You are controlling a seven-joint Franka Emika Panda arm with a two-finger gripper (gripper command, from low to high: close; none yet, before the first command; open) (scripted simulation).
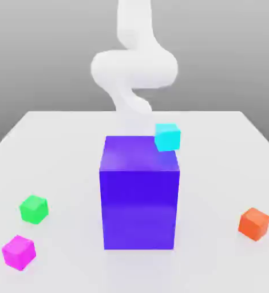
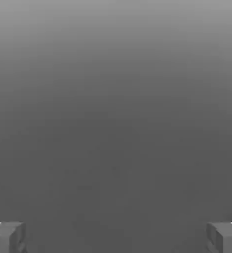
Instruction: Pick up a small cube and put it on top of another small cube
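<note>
The small cube, magenta-pink, lies on the white table near its front corner at the exterior view's left. The other small cube, bright green, rests just behind it, a short gap away. My white arm rises at the far side of the table, behind the big block and well away from both cubes. In the hand view my gripper is open, its grey fingertips far apart with nothing but plain grey background between them.
A tall blue-purple block stands mid-table. A cyan cube shows at the block's upper far corner on the exterior view's right. An orange cube lies near the front at that view's right. The white table spreads around them.
</note>
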